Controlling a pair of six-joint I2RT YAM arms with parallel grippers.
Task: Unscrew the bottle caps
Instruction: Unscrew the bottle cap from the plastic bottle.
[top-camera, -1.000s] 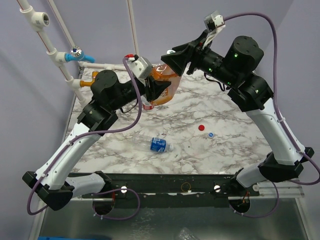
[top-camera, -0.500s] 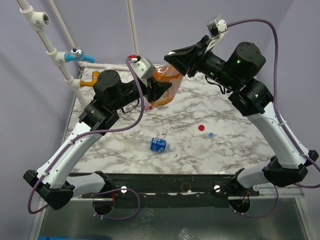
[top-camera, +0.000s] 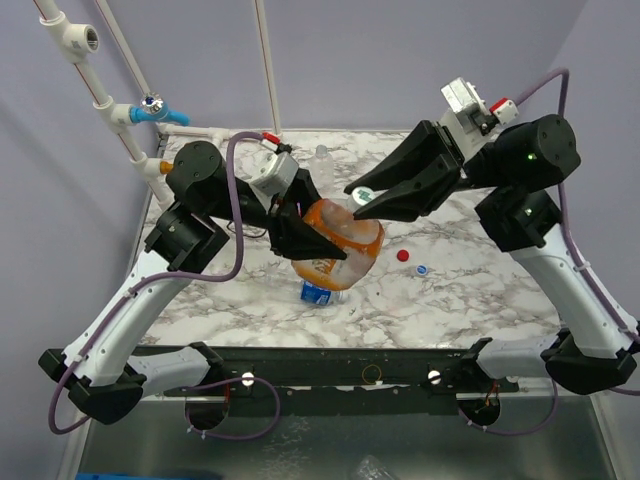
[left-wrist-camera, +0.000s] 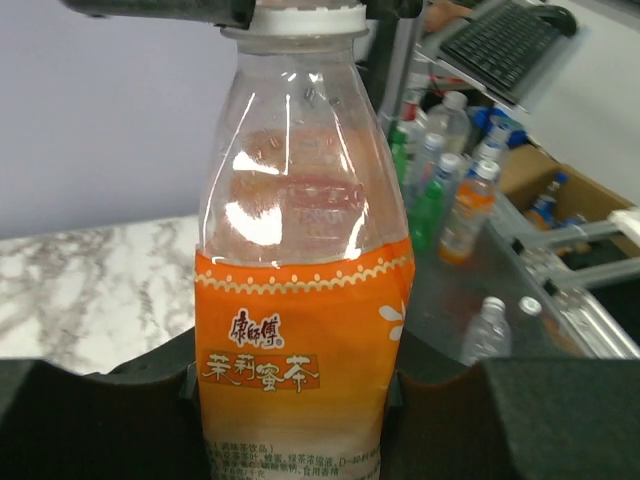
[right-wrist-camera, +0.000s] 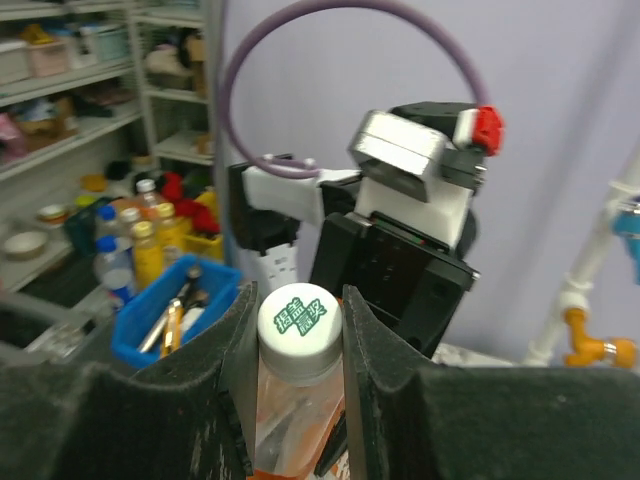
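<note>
Two claws clamp one orange bottle (left-wrist-camera: 300, 330): left claw (left-wrist-camera: 295, 405) around its body, right claw (right-wrist-camera: 298, 325) pinching its white cap (right-wrist-camera: 300, 308).

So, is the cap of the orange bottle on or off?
On: the white cap sits on the orange bottle's neck, between the right gripper's fingers.

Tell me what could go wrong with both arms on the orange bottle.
1. The left gripper clamps the orange bottle around its smooth label. When the right gripper, jaws closed on the white cap, twists, the body might spin instead of the cap loosening.
2. The bottle seems to hang tilted above the blue-labelled bottle lying on the table. A slip would likely knock it, perhaps into the red cap nearby.
</note>
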